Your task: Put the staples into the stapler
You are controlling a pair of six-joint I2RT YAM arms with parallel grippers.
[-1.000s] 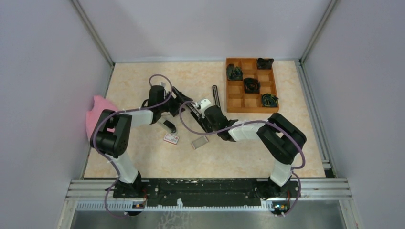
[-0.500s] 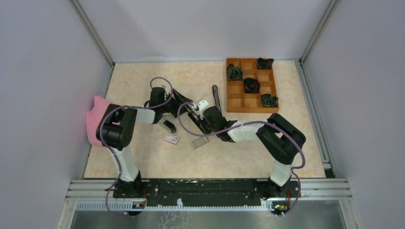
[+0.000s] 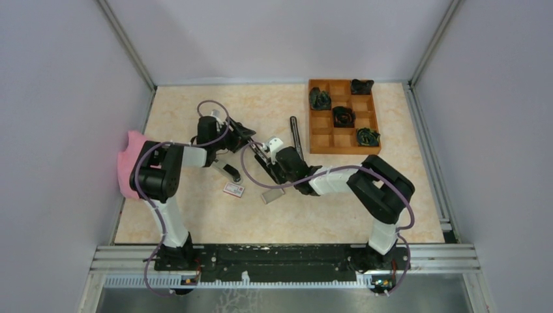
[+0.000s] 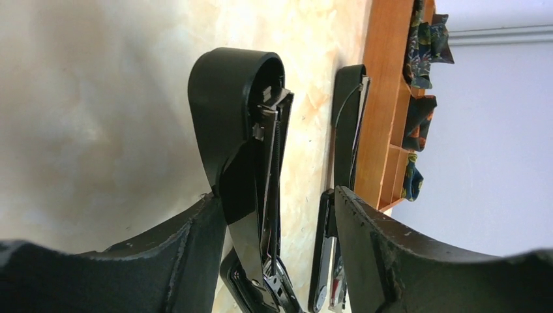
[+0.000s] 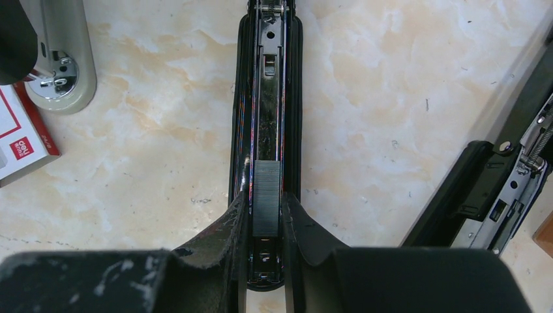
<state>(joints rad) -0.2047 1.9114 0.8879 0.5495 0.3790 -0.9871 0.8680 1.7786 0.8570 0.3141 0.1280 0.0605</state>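
The black stapler (image 3: 259, 153) lies open on the table, and its bare magazine channel (image 5: 267, 98) runs away from my right wrist camera. My right gripper (image 5: 266, 202) is shut on a dark grey block of staples (image 5: 266, 189), which sits in the channel near its near end. In the top view the right gripper (image 3: 276, 168) is over that end. My left gripper (image 4: 277, 199) is open around the raised black stapler lid (image 4: 238, 130). The lid leans on the left finger (image 4: 189, 241) and stands apart from the right one. The left gripper also shows in the top view (image 3: 235, 132). A silvery staple tray (image 3: 272, 194) and the white-and-red box (image 3: 233, 190) lie near.
A grey-green stapler (image 3: 228, 171) lies left of the black one. A second black stapler (image 3: 295, 134) lies beside a wooden compartment tray (image 3: 323, 140) holding dark patterned cloths. A pink cloth (image 3: 130, 160) is at the left wall.
My left gripper has shifted a little left and away with the lid against it. My right gripper has edged slightly left along the stapler. The tray and box have not moved.
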